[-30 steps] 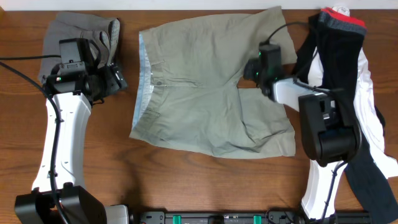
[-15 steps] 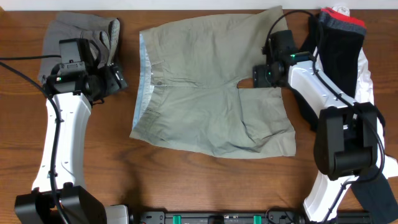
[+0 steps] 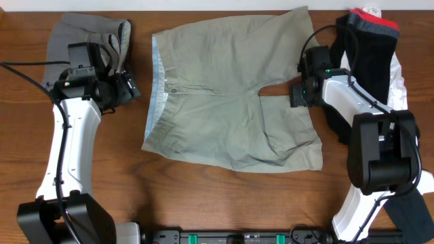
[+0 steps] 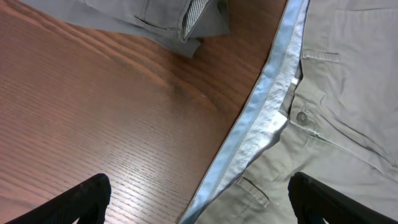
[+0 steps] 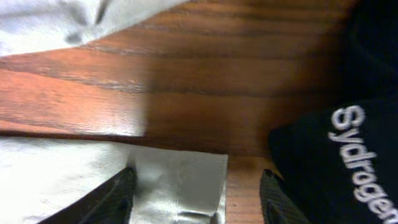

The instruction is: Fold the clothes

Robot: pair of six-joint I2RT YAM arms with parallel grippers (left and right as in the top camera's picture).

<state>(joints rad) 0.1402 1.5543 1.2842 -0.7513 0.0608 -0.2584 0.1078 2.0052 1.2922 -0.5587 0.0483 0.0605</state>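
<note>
Lying flat on the worktop (image 3: 115,193), the shorts (image 3: 224,88) have the right pincer (image 5: 196,199) partly open astride a leg-hem corner beside a black garment (image 5: 336,143), while the left pincer (image 4: 205,205), likewise released, hangs over the waistband (image 4: 261,118) near a grey garment (image 4: 143,15).

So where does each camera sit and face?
Overhead: above the wooden table, looking down; left arm, right arm show.
Left wrist: faces down at waistband of the khaki cotton shorts; open left pincer shows.
Right wrist: faces down at their hem beside a black printed garment; open right pincer shows.
Shared: all three see the shorts.
</note>
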